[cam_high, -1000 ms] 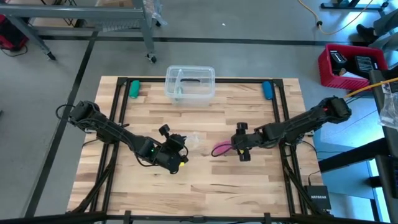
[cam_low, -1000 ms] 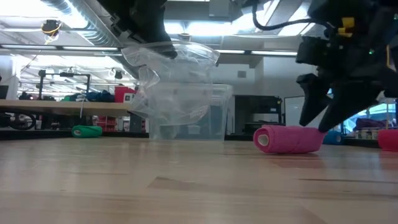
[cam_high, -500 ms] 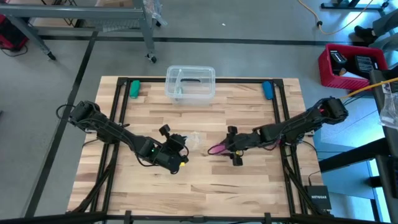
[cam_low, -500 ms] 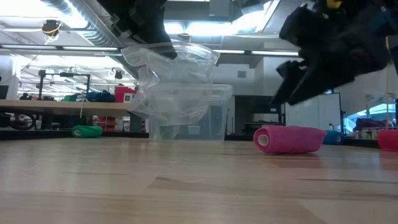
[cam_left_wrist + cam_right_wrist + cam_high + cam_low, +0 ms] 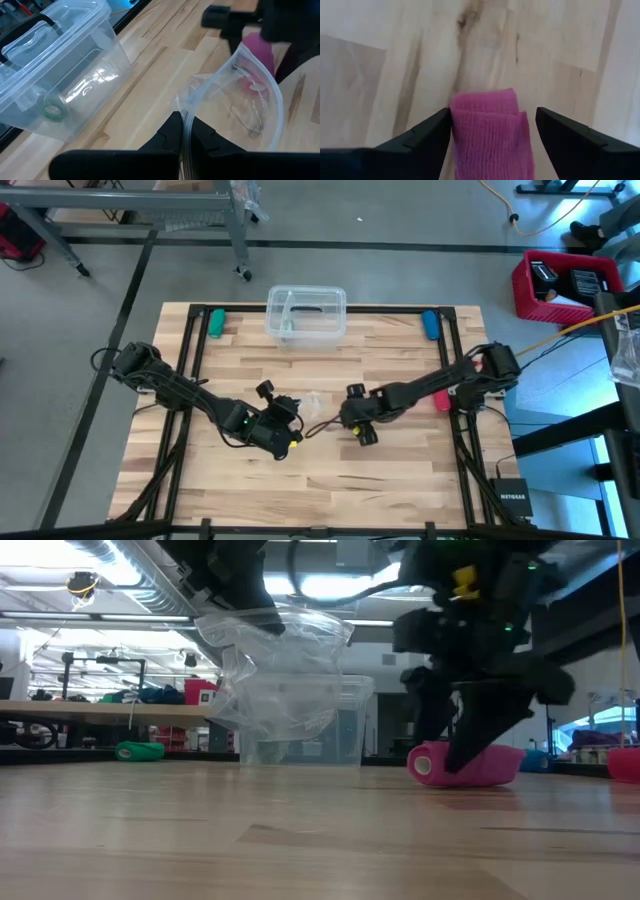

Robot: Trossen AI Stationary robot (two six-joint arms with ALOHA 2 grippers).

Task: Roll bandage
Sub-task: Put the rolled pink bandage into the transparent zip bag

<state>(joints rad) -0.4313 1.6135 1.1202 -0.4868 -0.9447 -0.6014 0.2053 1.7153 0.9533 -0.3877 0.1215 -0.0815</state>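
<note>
Right tool (image 5: 492, 132) now astride bandage (image 5: 492, 135)

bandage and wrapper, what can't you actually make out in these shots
- Bandage: in the high view the right hand covers it; none of it shows.
- Bandage's near end: cut off by the right wrist view's bottom edge.
- Right hand contact: the open fingers straddle the roll; touching or not is unclear.
- Plastic wrapper: the left hand is shut on it; whether anything is inside is unclear.
- Clear box: contents are blurred.

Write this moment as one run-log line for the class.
left gripper: shut on plastic wrapper | right gripper: open, straddling bandage | bandage: on table
</note>
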